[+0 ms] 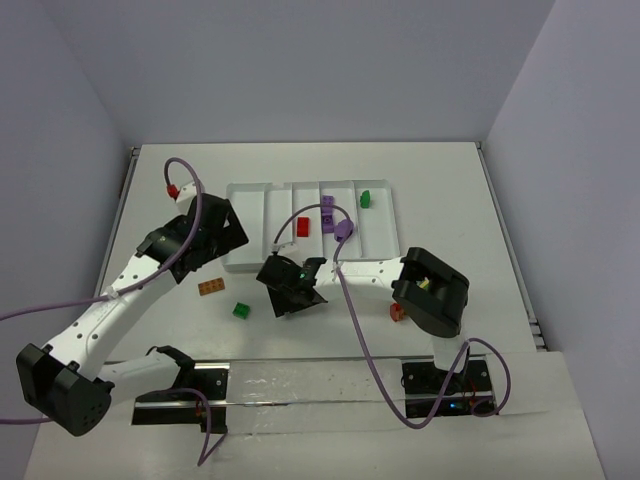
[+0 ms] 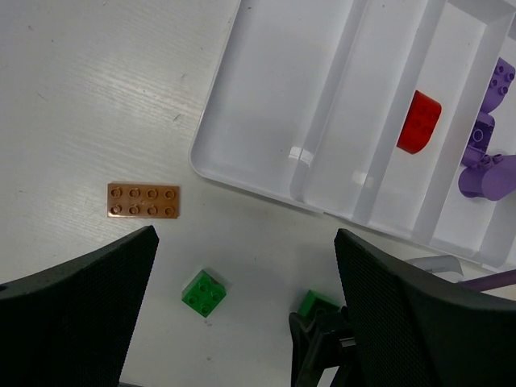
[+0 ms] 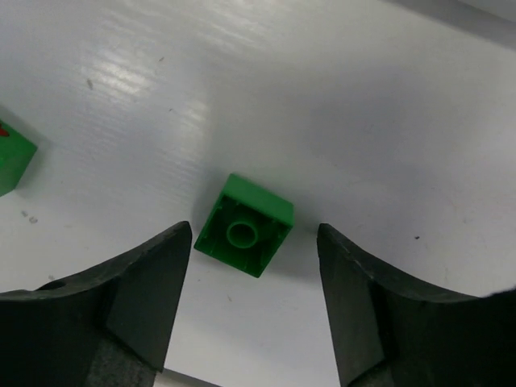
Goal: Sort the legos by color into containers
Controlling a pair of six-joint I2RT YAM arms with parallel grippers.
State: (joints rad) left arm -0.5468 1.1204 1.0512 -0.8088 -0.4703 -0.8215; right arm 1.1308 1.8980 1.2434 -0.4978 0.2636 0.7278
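- The right end effector [image 3: 251,227] hangs low over the table [image 3: 363,97], just off the near long edge of the tray [image 1: 245,225]. Its jaws are partly open and hold nothing.
- The fingers straddle the green brick [image 3: 244,225], and a gap shows between it and each finger.
- That green brick lies upside down on the table, with its hollow underside and centre tube facing up. It sits slightly askew to the fingers.
- By my judgement it will handle as a light, rigid plastic block with smooth, rather slippery walls. It will not crush, but a pinch across its corners could twist it or squirt it out.
- The best hold looks to be across two flat opposite walls, low enough for the pads to sit fully on them, with the wrist squared to the brick first.
- In the tray, a red brick [image 1: 303,226] lies in the middle compartment and the purple bricks [image 1: 327,213] lie in the next one toward the robot's right.
- A sorted green brick [image 1: 365,199] lies in the end compartment on that side, which is the likely home for this one.
- The left end effector [image 2: 244,234] is wide open and empty, hovering off the tray's near left corner.
- Beneath it, off that same near edge, an orange-brown plate [image 2: 143,201] and a second green brick [image 2: 204,292] lie studs-up on the table.
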